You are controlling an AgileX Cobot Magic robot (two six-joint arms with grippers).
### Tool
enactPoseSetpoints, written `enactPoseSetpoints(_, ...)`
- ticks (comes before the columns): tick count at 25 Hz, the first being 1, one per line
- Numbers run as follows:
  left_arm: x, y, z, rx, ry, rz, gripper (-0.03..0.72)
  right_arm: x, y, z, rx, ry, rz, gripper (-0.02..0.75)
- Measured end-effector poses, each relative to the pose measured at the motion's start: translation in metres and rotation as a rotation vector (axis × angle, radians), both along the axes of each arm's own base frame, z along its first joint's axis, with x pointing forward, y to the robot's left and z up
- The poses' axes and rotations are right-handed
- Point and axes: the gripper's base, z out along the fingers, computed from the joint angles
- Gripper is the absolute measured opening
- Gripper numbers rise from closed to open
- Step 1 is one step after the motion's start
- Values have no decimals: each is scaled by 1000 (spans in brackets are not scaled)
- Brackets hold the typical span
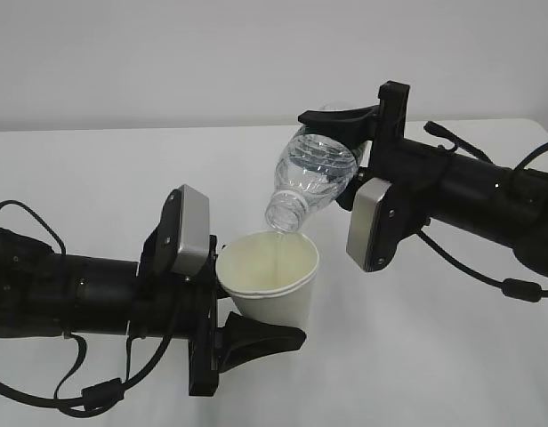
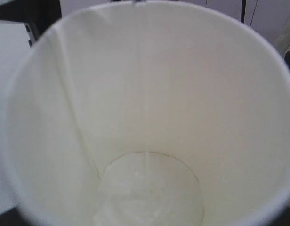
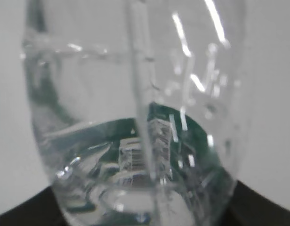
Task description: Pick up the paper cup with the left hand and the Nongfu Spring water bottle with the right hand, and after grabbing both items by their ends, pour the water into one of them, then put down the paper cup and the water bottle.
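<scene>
The white paper cup [image 1: 272, 286] is held above the table, tilted a little, with my left gripper [image 1: 249, 310] shut on its lower end; one black finger [image 1: 261, 340] shows beneath it. My right gripper [image 1: 347, 158] is shut on the base end of the clear Nongfu Spring water bottle [image 1: 314, 171], which slants neck-down over the cup's rim. A thin stream of water [image 1: 279, 245] runs from the open neck into the cup. In the left wrist view the cup's pale inside [image 2: 149, 94] fills the frame, with water [image 2: 149, 193] pooled at the bottom. The right wrist view looks through the bottle [image 3: 135, 94] at the water [image 3: 135, 188] inside.
The white table [image 1: 452, 356] lies below both arms, with a plain pale wall behind. Black cables hang from the left arm [image 1: 52, 285] and from the right arm [image 1: 487, 196].
</scene>
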Motion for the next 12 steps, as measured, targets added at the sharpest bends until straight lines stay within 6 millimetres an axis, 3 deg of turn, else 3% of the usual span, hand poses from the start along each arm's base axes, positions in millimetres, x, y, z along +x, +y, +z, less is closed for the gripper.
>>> enactPoseSetpoints(12,0,0,0,0,0,0,436,0,0,0,-10,-15,-5,411)
